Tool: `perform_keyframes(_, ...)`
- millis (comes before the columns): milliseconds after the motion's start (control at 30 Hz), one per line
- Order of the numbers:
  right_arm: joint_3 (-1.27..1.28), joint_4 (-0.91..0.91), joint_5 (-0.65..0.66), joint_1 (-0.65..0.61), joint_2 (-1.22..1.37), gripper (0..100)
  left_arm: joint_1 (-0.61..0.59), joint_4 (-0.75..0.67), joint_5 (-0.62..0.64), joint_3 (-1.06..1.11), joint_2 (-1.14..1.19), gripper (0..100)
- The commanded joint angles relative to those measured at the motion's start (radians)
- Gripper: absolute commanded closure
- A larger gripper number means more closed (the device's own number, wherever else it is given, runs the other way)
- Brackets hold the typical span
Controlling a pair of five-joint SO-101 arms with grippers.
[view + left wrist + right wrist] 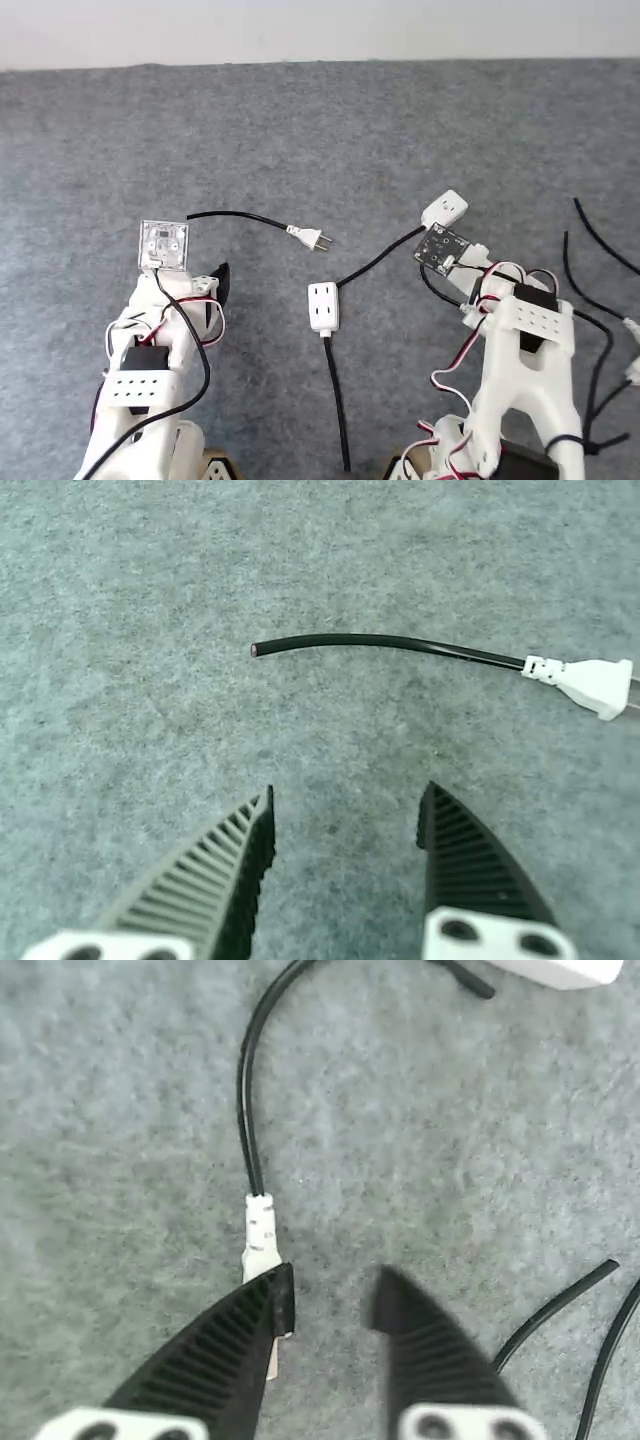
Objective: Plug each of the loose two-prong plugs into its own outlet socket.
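Ribbed black fingers of the left gripper (345, 840) stand apart over grey felt-like matting (350, 120), with nothing between them. Beyond their tips lies a white two-prong plug (592, 683) on a cut black cord (380, 643). A pale strip (320, 30) borders the matting's far edge. Both arms crouch low at the near side, wrists pitched down. The right gripper (330, 1310) is closing, a second plug (261, 1245) just beside one finger, perhaps touching it. One outlet socket (323, 305) sits between the arms, another socket (445, 208) near the right arm.
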Motion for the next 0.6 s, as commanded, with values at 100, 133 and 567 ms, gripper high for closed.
perform_keyframes(100, 0.072, 0.035, 0.107, 0.004, -0.005, 99.0, 0.003, -0.026, -0.011, -0.005, -0.008, 77)
perform_keyframes(133, 0.094, 0.039, 0.137, -0.002, -0.012, 98.9, 0.003, -0.026, -0.011, -0.005, -0.008, 77)
perform_keyframes(567, 0.106, 0.16, 0.19, -0.022, -0.013, 98.8, 0.003, -0.026, -0.011, -0.005, -0.008, 77)
